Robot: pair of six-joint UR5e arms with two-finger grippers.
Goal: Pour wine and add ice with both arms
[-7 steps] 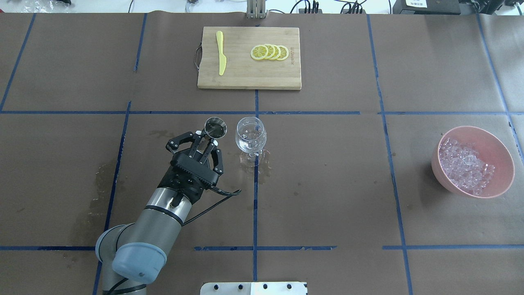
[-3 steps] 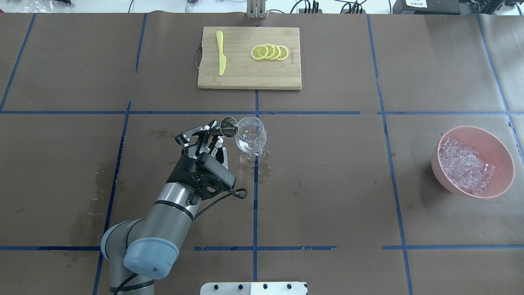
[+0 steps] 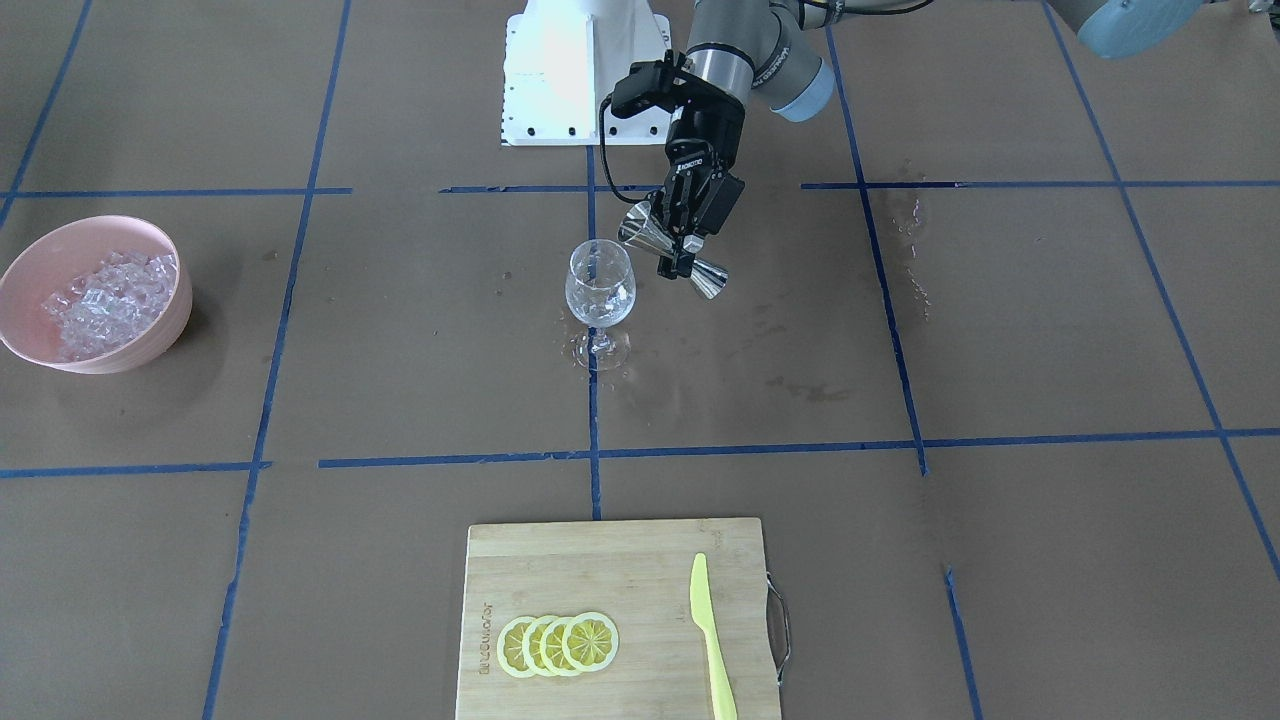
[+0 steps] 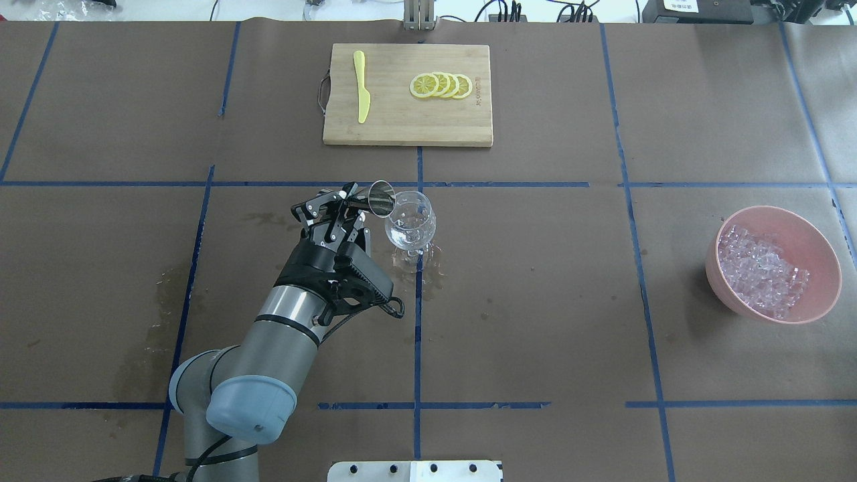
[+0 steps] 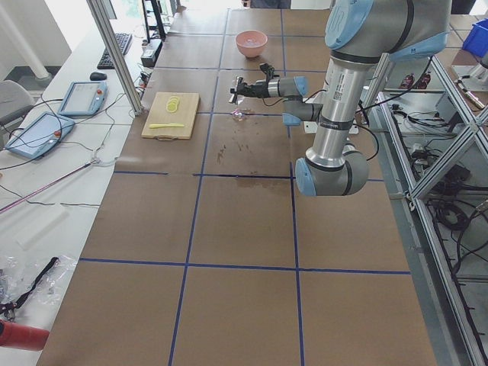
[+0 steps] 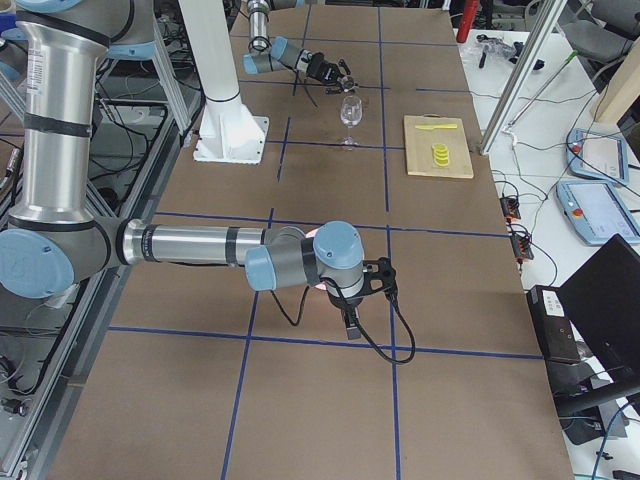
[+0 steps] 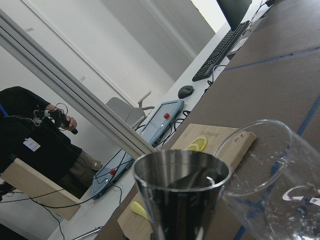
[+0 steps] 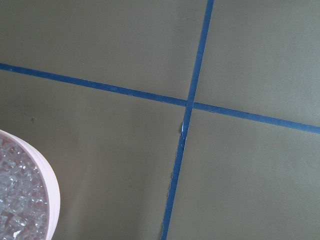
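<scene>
The left gripper (image 3: pixel 685 255) is clamping the steel jigger (image 3: pixel 645 236) at its waist and tipping its mouth toward the rim of the wine glass (image 3: pixel 600 283) at the centre of the overhead view, so I judge that the pouring is under way but not finished. The ice (image 4: pixel 760 271) is lying in the pink bowl (image 4: pixel 820 294) at the right edge, still to be added, and I cannot tell whether the right gripper (image 6: pixel 349 325) is open or closed. A second ago the jigger was standing upright just left of the glass; now it is leaning over much more, with its mouth at the rim.
</scene>
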